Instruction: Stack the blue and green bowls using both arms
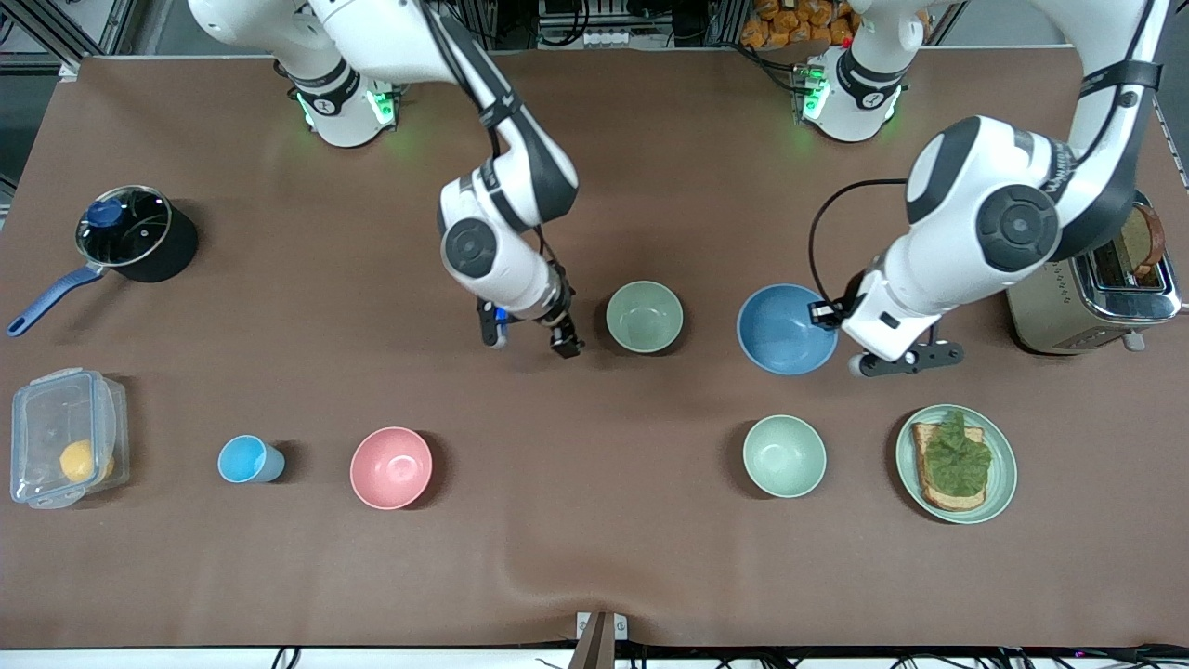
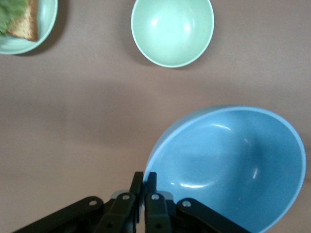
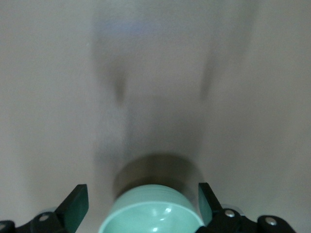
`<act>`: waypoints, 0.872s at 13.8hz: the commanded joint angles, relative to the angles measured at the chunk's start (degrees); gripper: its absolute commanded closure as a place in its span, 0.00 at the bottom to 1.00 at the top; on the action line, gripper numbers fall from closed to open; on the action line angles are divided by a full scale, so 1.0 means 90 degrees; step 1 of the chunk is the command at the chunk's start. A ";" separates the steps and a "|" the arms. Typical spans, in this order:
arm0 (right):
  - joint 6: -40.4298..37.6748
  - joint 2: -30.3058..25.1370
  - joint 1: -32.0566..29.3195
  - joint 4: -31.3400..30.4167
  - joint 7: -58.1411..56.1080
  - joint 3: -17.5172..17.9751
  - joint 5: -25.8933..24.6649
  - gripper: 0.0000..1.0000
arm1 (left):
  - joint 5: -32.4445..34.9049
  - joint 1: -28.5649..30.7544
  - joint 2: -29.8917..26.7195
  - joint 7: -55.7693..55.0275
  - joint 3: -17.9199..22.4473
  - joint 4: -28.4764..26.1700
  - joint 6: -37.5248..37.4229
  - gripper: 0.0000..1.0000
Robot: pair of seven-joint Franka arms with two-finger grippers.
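Closest to the front camera, a row runs along the brown surface (image 1: 594, 576): a clear box (image 1: 65, 437) with something yellow inside at the right arm's end, then a light-blue cup (image 1: 249, 459), a pink bowl (image 1: 391, 467), a pale mint bowl (image 1: 784, 455), and a green plate (image 1: 1001, 483) of toast topped with a leaf at the left arm's end.

Farther back, the green bowl (image 1: 644, 316) sits on the surface and the blue bowl (image 1: 785, 328) is held up in the air near the middle, apart from each other. The left end effector (image 1: 850, 339) has its fingers (image 2: 144, 187) pressed together on the blue bowl's rim, and the bowl looks tilted in the left wrist view. The right end effector (image 1: 529, 342) is spread wide, in the air beside the green bowl, not touching it.

Farther still are a lidded pot (image 1: 135, 232) and a toaster (image 1: 1096, 288).
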 commanded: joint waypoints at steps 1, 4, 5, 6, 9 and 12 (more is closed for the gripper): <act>0.0293 0.0346 -0.0117 -0.0044 0.0054 0.0091 0.0765 0.00 | -0.0149 0.0036 -0.0055 -0.0489 -0.0271 -0.0220 0.0035 1.00; 0.1133 0.0581 0.0078 -0.0083 0.0054 0.0179 0.1090 0.00 | -0.0149 0.0036 -0.0026 -0.0764 -0.0380 -0.0288 0.0094 1.00; 0.1144 0.0611 0.0069 -0.0083 0.0063 0.0188 0.1119 0.00 | -0.0158 0.0027 -0.0026 -0.0783 -0.0389 -0.0318 0.0094 1.00; 0.1154 0.0611 0.0078 -0.0083 0.0063 0.0188 0.1283 0.00 | -0.0149 0.0027 -0.0026 -0.0880 -0.0399 -0.0386 0.0094 1.00; 0.1368 0.0718 0.0107 -0.0083 -0.0015 0.0227 0.1598 0.00 | -0.0168 0.0017 -0.0016 -0.1096 -0.0516 -0.0532 0.0191 1.00; 0.1427 0.0757 0.0127 -0.0083 -0.0015 0.0286 0.1607 0.00 | -0.0227 -0.0178 -0.0016 -0.1319 -0.0516 -0.0679 0.0376 1.00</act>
